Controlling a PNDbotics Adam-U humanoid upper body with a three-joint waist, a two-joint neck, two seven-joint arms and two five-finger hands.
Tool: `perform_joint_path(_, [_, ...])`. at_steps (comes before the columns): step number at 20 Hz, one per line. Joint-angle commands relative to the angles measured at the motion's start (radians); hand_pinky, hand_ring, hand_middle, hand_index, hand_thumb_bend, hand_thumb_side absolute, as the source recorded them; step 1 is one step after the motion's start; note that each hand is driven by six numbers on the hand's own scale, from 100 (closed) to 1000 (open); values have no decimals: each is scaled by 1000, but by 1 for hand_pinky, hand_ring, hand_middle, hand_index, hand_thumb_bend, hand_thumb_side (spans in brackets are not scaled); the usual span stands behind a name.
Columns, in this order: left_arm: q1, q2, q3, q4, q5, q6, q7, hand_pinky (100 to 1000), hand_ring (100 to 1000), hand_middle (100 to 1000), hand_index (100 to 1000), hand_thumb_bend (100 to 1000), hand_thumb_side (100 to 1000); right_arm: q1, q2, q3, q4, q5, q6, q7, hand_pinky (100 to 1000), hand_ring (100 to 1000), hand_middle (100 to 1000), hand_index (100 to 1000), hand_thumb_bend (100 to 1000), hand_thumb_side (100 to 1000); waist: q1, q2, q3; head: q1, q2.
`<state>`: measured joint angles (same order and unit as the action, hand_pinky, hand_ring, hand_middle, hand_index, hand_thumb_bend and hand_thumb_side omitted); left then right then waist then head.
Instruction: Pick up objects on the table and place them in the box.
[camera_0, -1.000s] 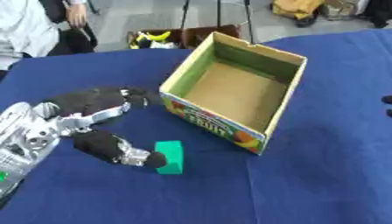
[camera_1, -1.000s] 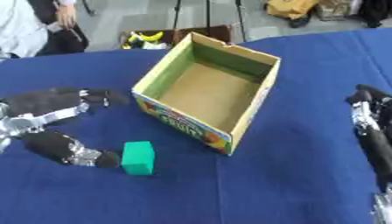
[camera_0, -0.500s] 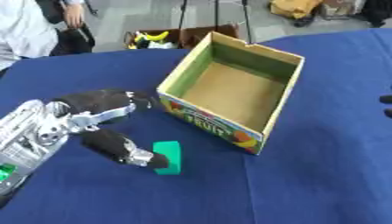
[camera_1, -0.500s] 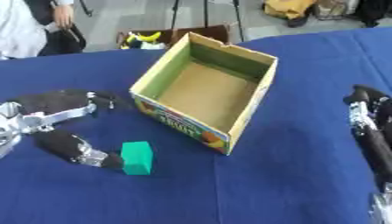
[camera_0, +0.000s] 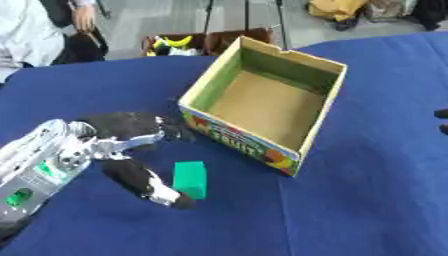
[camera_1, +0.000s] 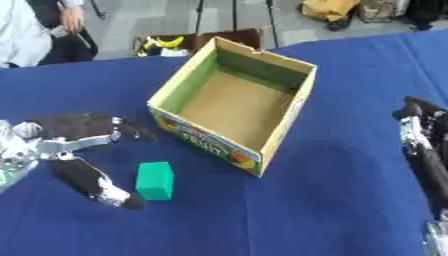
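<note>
Our left hand (camera_0: 114, 150), fingers apart, flanks the green block (camera_0: 190, 179); both eye views show our right hand (camera_1: 418, 135), fingers straight.

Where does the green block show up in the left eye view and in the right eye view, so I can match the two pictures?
Left eye view: the green block lies lower centre-left on the blue cloth, beside the thumb of the left hand.
Right eye view: the same block sits further left, lower left of the picture.
Shared landmark: the open cardboard box, up and to the right of the block in both views.
</note>
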<state>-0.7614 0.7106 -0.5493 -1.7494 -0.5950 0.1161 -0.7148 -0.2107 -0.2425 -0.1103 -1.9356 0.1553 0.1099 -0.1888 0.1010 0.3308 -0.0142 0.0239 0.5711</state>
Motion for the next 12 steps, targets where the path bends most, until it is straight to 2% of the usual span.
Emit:
perform_joint_path(1, [-15, 5, -8, 17, -24, -15, -16, 686, 802, 835, 936, 737, 777, -7, -17, -1, -10, -1, -3, 3, 831, 869, 653, 826, 100, 721, -3, -15, -2, 3, 3])
perform_joint_path(2, [-15, 1, -12, 24, -30, -19, -20, 682, 798, 835, 936, 736, 776, -8, -16, -1, -10, -2, -3, 3, 831, 869, 653, 826, 100, 720, -3, -15, -2, 3, 3])
perform_joint_path(3, [-15, -3, -15, 31, -36, -21, -24, 613, 740, 831, 936, 725, 777, -8, -16, -1, -10, -2, -3, 4, 831, 869, 653, 826, 100, 721, -4, -14, -3, 3, 3])
perform_joint_path(6, [-17, -18, -20, 51, -51, -25, -28, 544, 682, 825, 936, 702, 776, -8, -15, -1, -10, -2, -3, 5, 831, 869, 653, 826, 100, 721, -4, -14, -4, 5, 3])
perform_joint_path(7, [-17, -22, -20, 58, -55, -24, -27, 486, 627, 817, 935, 693, 780, -8, -15, -1, -10, -1, -3, 4, 831, 869, 653, 826, 100, 720, -5, -13, -5, 5, 2])
perform_joint_path(8, [-17, -26, -21, 64, -59, -24, -26, 473, 616, 815, 935, 689, 780, -8, -14, -2, -10, -2, -3, 4, 831, 869, 653, 826, 100, 720, -5, -13, -6, 6, 1])
perform_joint_path(9, [-18, -30, -21, 70, -64, -24, -23, 418, 574, 811, 934, 669, 782, -8, -14, -2, -10, -2, -3, 4, 831, 869, 653, 826, 100, 720, -5, -12, -7, 6, 1])
perform_joint_path(12, [-18, -42, -22, 86, -80, -26, -16, 394, 544, 808, 933, 645, 786, -9, -13, -2, -10, -3, -3, 4, 831, 870, 653, 826, 100, 719, -5, -10, -9, 7, 0])
